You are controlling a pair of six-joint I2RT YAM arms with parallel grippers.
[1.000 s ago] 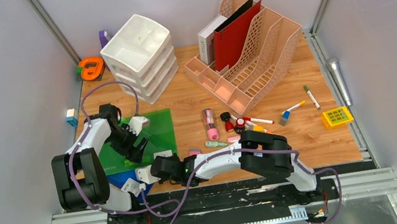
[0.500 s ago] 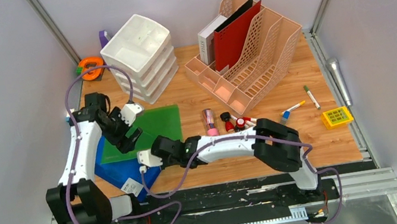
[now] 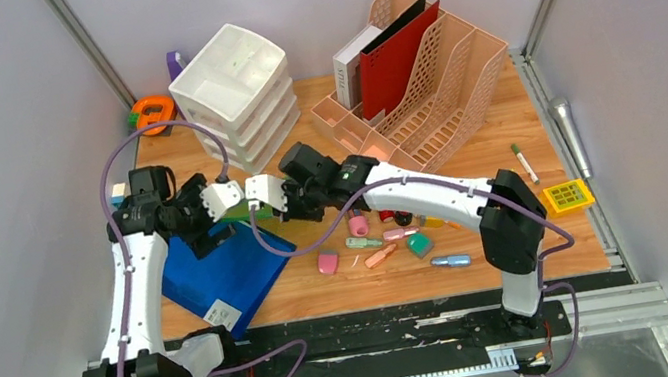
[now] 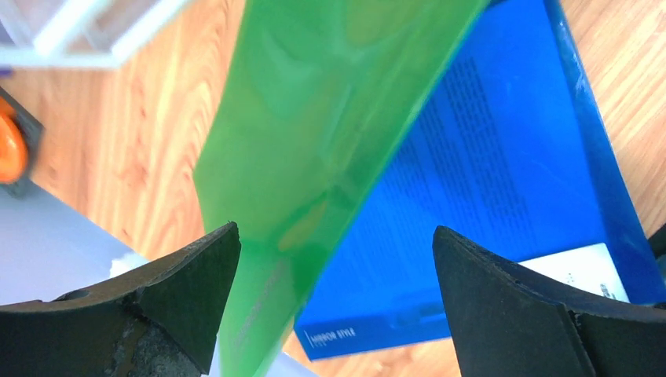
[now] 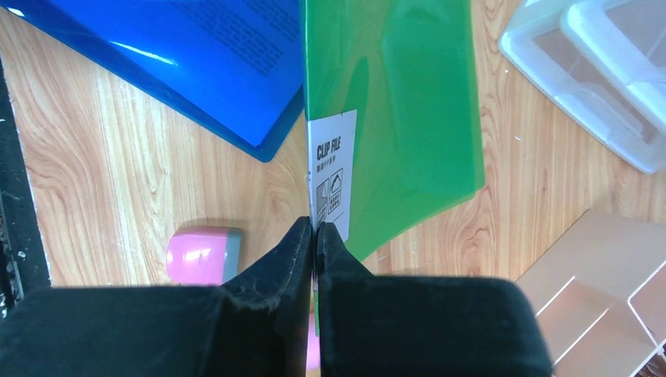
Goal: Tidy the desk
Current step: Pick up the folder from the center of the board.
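The desk (image 3: 520, 240) is a wood-grain top. My right gripper (image 3: 262, 196) is shut on the labelled edge of a green clip file (image 5: 393, 102) and holds it on edge above the desk; its shut fingertips (image 5: 316, 229) pinch the white label. My left gripper (image 3: 216, 203) is open, and the green file (image 4: 314, 118) hangs between its fingers, close to the left one (image 4: 336, 232). I cannot tell if it touches. A blue folder (image 3: 221, 267) lies flat below, seen in the left wrist view (image 4: 503, 181) and the right wrist view (image 5: 196, 55).
A white drawer unit (image 3: 234, 93) and a pink file rack (image 3: 425, 83) with folders stand at the back. A pink eraser (image 3: 328, 262), markers and small items lie mid-desk. A yellow box (image 3: 566, 197) sits right, an orange tape dispenser (image 3: 153, 111) at the far left.
My right gripper has carried the green file from the near edge up and back toward the drawers, tipping it on edge. My left gripper has moved back alongside it. The blue folder now lies uncovered.
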